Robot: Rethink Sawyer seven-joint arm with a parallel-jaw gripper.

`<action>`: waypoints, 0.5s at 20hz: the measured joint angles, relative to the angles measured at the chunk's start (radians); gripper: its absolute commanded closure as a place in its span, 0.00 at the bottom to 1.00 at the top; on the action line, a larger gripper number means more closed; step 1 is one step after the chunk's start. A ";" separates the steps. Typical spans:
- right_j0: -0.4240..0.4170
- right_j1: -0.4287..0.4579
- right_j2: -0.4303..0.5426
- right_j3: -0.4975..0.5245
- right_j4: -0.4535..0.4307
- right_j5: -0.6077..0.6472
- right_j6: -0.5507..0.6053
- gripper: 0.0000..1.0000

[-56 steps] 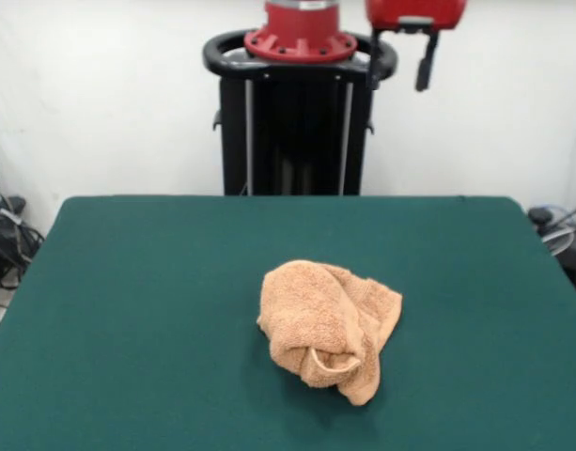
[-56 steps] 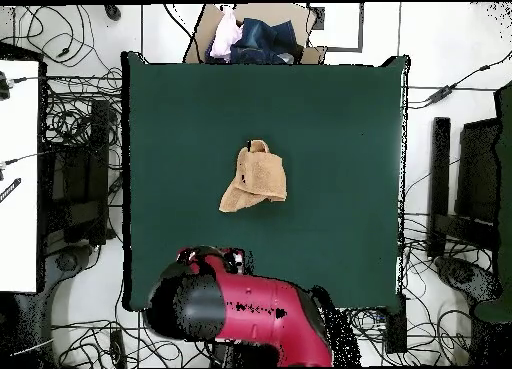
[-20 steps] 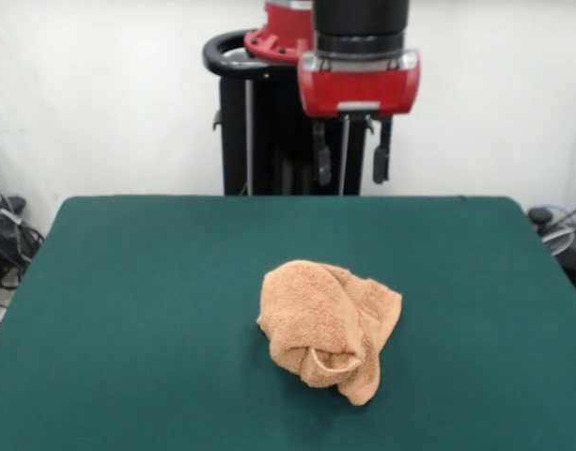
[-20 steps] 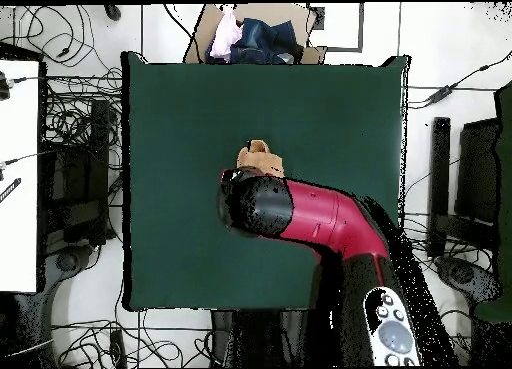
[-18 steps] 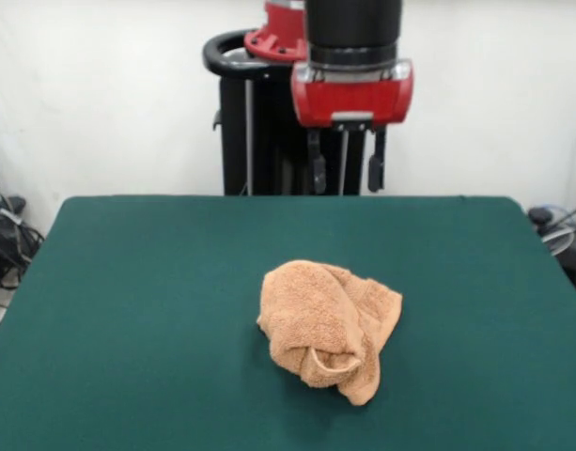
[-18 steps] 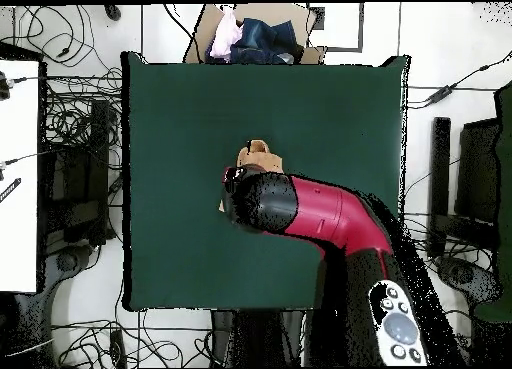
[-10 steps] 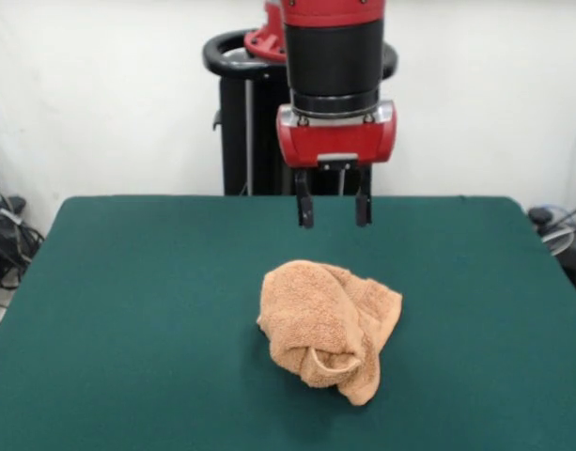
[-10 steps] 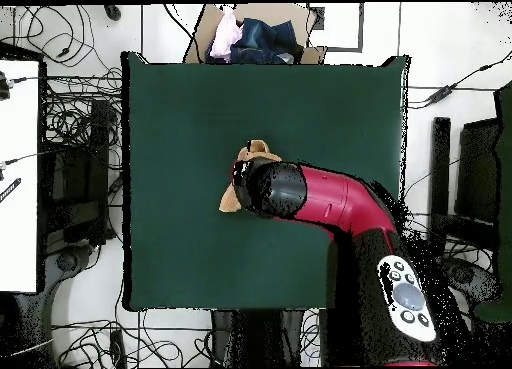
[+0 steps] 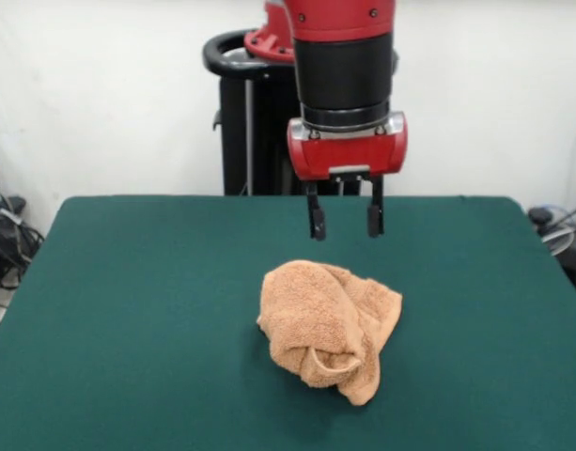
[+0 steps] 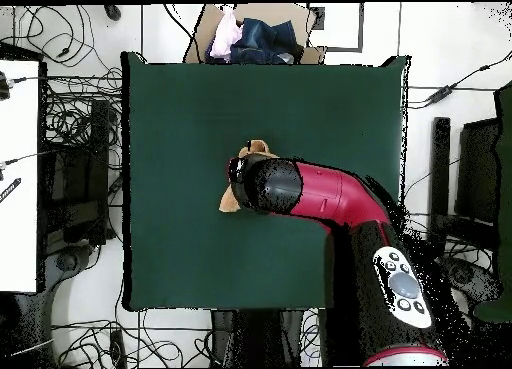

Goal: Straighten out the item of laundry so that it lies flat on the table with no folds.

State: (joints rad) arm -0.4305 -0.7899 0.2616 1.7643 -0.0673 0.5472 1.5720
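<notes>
Towel point(image 9: 330, 327) bunched mid-table point(image 9: 128, 310), far from edges; end effector point(image 9: 345, 224) above, open, empty.

I noted the towel point(image 9: 330, 328) was looped terry cloth, rough and matt. The table point(image 9: 137, 310) cover looked like felt, matt and even. The arm point(image 9: 344, 56) showed glossy red shell and black casing; the gripper point(image 9: 345, 222) fingers looked matt black.

Robot lab — pedestal arm point(image 9: 344, 66), cable tangles point(image 10: 75, 115) round green table point(image 10: 180, 105).
</notes>
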 measured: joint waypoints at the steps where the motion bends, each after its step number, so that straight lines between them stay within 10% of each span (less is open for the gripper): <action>1: 0.000 0.004 0.005 -0.002 0.000 -0.005 0.000 0.00; 10: -0.018 0.023 0.026 -0.025 -0.028 -0.006 0.000 0.00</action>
State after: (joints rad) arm -0.4480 -0.7673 0.2876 1.7391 -0.0953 0.5407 1.5720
